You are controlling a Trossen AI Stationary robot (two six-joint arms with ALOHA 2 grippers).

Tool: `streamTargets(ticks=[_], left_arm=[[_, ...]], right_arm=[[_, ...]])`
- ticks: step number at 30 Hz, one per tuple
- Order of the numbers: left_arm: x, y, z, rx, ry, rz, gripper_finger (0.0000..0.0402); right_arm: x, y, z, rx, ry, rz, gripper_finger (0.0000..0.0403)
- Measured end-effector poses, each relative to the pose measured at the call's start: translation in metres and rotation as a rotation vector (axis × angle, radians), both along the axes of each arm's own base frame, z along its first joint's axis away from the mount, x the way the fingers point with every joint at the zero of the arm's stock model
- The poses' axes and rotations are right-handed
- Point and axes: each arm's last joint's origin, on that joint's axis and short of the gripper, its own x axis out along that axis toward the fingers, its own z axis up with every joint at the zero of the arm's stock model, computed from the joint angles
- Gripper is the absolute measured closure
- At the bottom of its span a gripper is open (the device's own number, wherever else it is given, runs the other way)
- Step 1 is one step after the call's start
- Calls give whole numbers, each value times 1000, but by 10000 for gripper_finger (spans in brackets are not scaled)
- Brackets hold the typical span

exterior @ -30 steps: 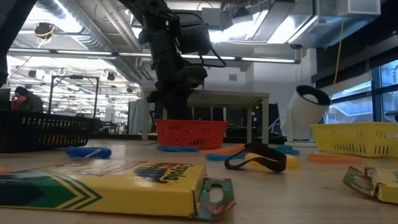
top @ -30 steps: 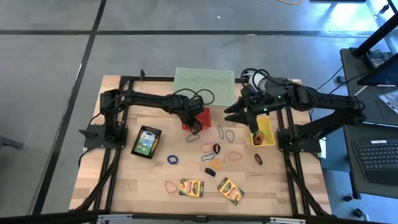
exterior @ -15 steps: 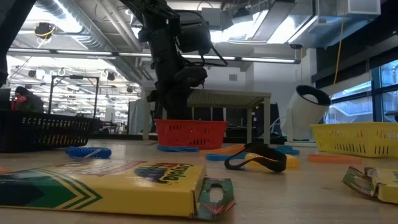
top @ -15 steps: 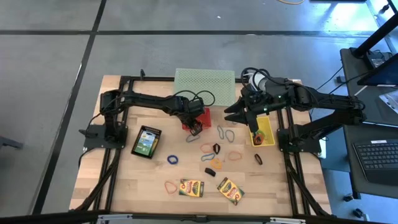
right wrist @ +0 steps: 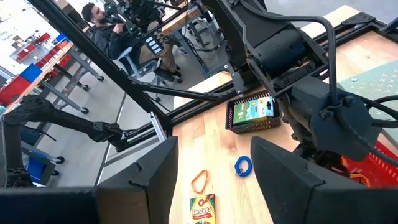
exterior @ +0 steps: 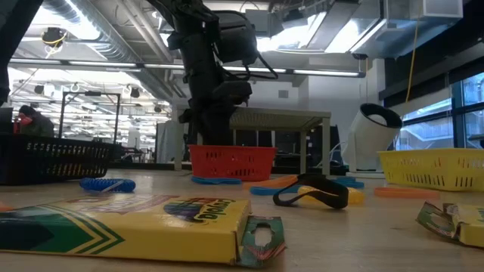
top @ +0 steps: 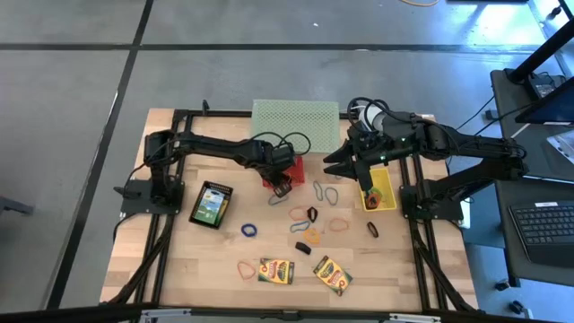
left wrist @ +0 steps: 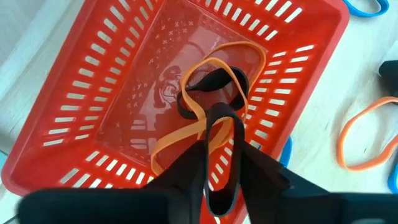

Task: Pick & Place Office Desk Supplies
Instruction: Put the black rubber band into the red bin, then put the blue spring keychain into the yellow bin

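**Observer:** Why is your left arm parked over that bin?

**Operator:** I'm sorting by kind. The left gripper (left wrist: 221, 168) hangs directly above the red slotted plastic basket (left wrist: 81, 118), because that is where I judge loops belong. Its fingers are parted a little, with a dark loop (left wrist: 219, 155) between them; I can't tell whether they grip it. Just beyond the tips, an orange rubber-band loop (left wrist: 205, 93) lies on the glossy basket floor.

**Observer:** And the right?

**Operator:** The right gripper (right wrist: 214, 180) waits with fingers wide apart, empty, to the left of the yellow mesh basket (top: 381, 190). Below and ahead of it sits a black tray holding a flat, colourful item (right wrist: 252, 112). Two flat cardboard yellow-and-green crayon boxes (top: 276, 270) and thin, limp loops (top: 248, 231) lie scattered on the wooden table (top: 170, 251).
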Motion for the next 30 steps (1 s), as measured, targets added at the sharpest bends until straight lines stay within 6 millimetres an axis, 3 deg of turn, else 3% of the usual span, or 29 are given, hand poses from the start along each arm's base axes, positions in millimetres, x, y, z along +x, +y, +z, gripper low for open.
streamTargets(ticks=[7, 18, 30], left_arm=[[0, 0, 0, -20, -4, 60, 269], [3, -4, 2, -83, -36, 67, 267], [13, -11, 21, -50, -92, 21, 268]], right_arm=[[0, 0, 0, 0, 0, 0, 199], [0, 0, 0, 0, 0, 0, 199], [0, 0, 0, 1, 1, 1, 199]])
